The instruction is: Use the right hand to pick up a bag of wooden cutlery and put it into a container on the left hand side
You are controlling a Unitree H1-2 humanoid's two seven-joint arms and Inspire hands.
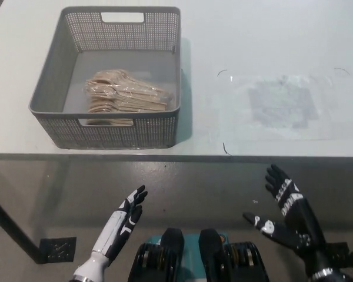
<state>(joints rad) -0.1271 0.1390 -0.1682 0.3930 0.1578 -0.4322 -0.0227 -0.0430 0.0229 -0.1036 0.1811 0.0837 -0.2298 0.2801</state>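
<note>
stacked inside grey perforated container [123,132] at left of white worktop [270,35]: pale wooden cutlery [126,94] in clear crinkled bags. low at right, black right hand [289,218], fingers spread, empty. low at left, white left hand [126,214], fingers loosely extended, empty.

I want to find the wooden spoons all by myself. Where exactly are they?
Find the white table, then the grey mesh basket on its left side. Inside, close to the basket's nearest wall, lies a stack of clear bags of wooden cutlery. It is the only pale brown thing on the table.
</note>
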